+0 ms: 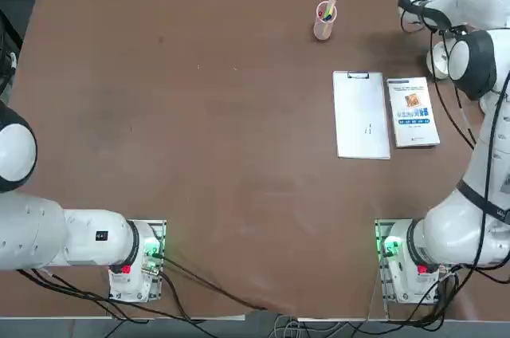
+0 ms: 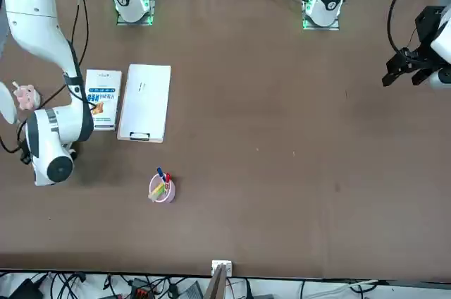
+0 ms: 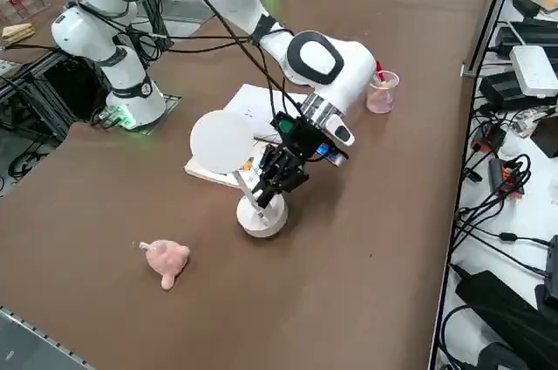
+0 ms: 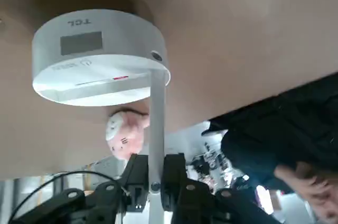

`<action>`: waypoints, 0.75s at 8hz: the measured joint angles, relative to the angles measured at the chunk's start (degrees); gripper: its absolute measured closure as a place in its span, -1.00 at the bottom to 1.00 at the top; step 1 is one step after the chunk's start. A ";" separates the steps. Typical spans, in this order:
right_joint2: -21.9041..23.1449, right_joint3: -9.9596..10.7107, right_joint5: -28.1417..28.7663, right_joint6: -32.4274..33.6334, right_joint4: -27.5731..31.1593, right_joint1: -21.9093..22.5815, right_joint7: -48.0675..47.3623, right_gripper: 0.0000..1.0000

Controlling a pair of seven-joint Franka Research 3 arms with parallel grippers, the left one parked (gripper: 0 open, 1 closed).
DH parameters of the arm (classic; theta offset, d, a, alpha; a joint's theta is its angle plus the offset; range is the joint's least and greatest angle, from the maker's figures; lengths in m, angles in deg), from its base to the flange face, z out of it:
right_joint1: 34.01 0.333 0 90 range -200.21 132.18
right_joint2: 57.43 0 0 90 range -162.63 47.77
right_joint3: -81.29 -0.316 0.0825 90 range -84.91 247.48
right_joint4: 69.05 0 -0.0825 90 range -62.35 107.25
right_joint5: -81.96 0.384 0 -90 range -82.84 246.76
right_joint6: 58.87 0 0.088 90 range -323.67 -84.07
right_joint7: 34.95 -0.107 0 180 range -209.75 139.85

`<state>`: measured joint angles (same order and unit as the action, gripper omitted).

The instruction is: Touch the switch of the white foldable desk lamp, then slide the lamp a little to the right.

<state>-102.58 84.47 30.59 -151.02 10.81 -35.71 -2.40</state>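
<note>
The white foldable desk lamp (image 3: 260,213) stands on its round base near the desk's (image 3: 366,256) right edge, just beside the booklet (image 1: 412,111) and clipboard (image 1: 361,115). The right gripper (image 3: 268,185) sits low over the base, its fingers (image 4: 174,174) clamped on the lamp's thin arm. A pink plush toy (image 3: 166,260) lies nearby.
</note>
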 joint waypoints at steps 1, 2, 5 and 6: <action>0.00 0.01 0.19 1.53 -0.29 -0.02 -1.97 0.70; -0.04 0.08 0.81 2.55 -0.39 -0.08 -3.22 0.70; -0.22 0.17 2.62 3.24 -0.41 -0.44 -6.01 0.70; -0.43 0.31 3.05 3.26 -0.41 -0.56 -7.03 0.70</action>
<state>-103.01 84.78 33.64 -147.76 10.40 -36.27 -9.43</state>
